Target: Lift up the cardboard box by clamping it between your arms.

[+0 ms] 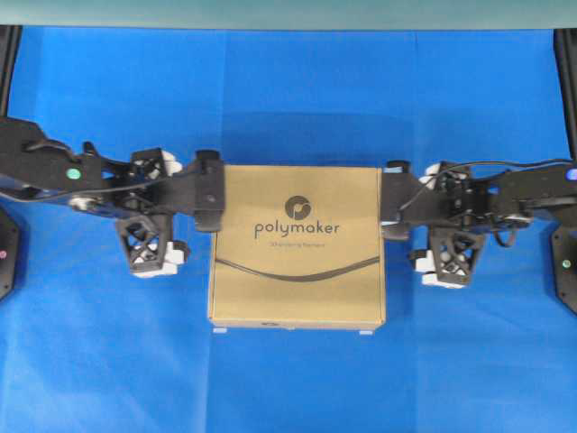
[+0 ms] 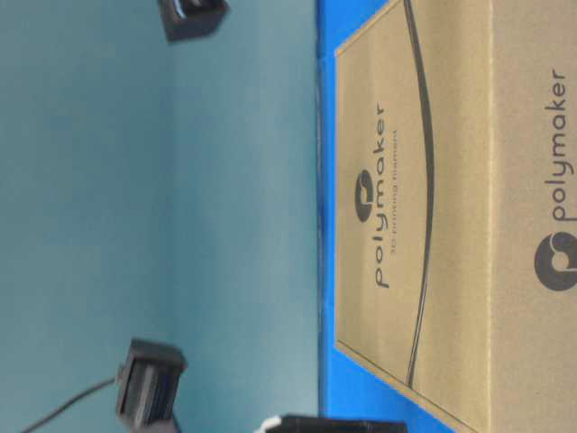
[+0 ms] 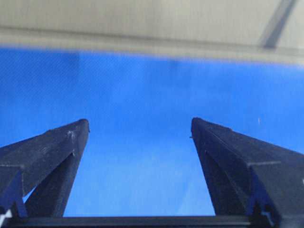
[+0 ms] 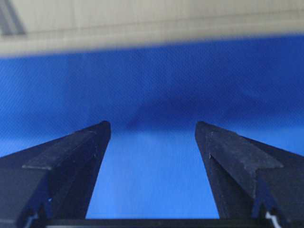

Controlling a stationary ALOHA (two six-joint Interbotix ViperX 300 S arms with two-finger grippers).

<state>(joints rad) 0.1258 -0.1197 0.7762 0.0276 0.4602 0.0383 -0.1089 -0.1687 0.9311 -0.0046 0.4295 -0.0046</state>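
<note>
Cardboard box (image 1: 297, 245) flanked at opposite edges; left end effector (image 3: 140, 124) spread.

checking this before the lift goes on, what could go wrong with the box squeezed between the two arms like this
1. The cardboard box is met by both arms only near its far corners, so its near edge may sag or pivot down.
2. The left gripper and right gripper are open and empty over blue cloth; only sideways pressure would hold the box, so it could slip.
3. The box walls are plain cardboard, and a hard squeeze may buckle them.
</note>
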